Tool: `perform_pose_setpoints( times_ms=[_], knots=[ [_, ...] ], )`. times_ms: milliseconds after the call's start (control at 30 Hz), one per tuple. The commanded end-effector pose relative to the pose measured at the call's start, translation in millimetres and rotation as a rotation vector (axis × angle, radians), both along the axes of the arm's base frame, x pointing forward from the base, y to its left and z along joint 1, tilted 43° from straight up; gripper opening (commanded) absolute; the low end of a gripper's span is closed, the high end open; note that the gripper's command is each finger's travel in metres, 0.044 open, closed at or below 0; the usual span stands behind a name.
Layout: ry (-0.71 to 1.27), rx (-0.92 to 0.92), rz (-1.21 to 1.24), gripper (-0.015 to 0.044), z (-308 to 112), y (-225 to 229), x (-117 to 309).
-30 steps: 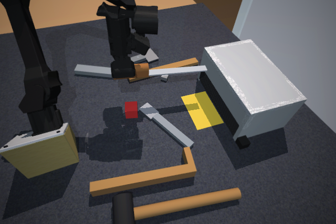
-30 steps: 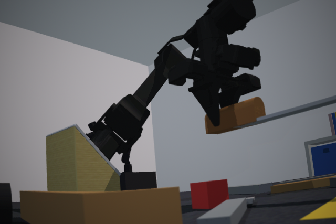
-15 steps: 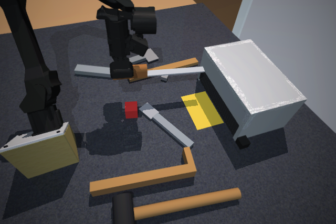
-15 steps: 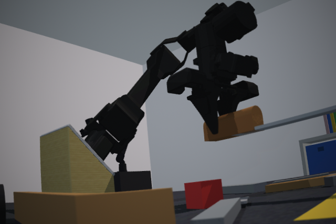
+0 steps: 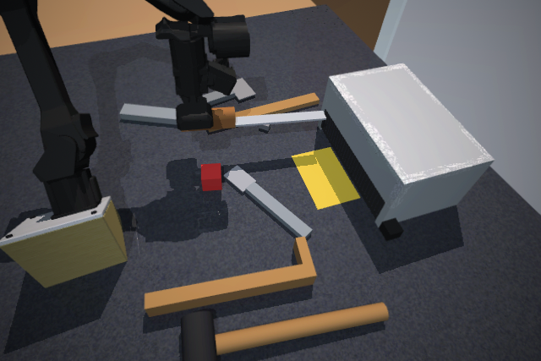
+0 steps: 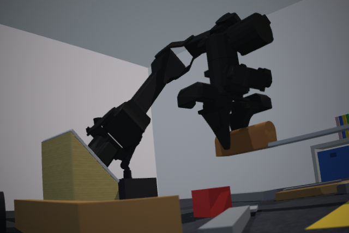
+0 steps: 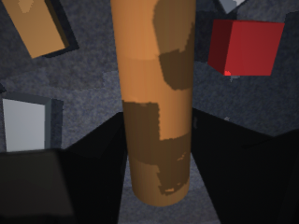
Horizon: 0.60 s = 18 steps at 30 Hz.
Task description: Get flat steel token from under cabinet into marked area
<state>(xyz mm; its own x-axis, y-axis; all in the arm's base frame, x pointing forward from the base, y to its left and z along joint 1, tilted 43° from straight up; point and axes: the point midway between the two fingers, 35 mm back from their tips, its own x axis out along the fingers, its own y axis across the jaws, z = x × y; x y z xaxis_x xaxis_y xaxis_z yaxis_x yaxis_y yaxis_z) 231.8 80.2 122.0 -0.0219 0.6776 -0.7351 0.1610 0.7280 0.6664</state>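
Observation:
My gripper (image 5: 195, 123) (image 6: 233, 139) (image 7: 154, 118) is shut on the orange handle (image 5: 225, 117) (image 6: 251, 139) (image 7: 154, 61) of a tool with a long, thin, flat grey blade (image 5: 279, 118) (image 6: 304, 137). The tool is raised well above the table. The blade points toward the cabinet (image 5: 415, 125), and its tip appears near the cabinet's far front corner in the top view. Dark vent slots (image 5: 353, 163) run along the cabinet's lower front. The yellow marked area (image 5: 312, 177) (image 6: 335, 217) lies in front, partly shaded. The token cannot be made out in any view.
A red cube (image 5: 211, 177) (image 6: 211, 202) (image 7: 252, 49) stands beside a grey-headed bar (image 5: 279, 208). An L-shaped wooden piece (image 5: 231, 289) and a mallet (image 5: 301, 328) lie nearer the camera. A wooden stick (image 5: 284, 104) and grey bar (image 5: 148, 114) lie below the tool. A black block (image 5: 390, 228) adjoins the cabinet's near corner.

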Motion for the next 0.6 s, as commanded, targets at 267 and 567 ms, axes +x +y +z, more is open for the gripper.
perform_pose_setpoints(
  times_ms=[267, 567],
  knots=[
    [-0.016, 0.006, -0.01, 0.0, -5.6, 13.1, 0.4],
    [-0.015, 0.007, -0.011, 0.0, -14.0, 23.2, -0.1]
  ],
)
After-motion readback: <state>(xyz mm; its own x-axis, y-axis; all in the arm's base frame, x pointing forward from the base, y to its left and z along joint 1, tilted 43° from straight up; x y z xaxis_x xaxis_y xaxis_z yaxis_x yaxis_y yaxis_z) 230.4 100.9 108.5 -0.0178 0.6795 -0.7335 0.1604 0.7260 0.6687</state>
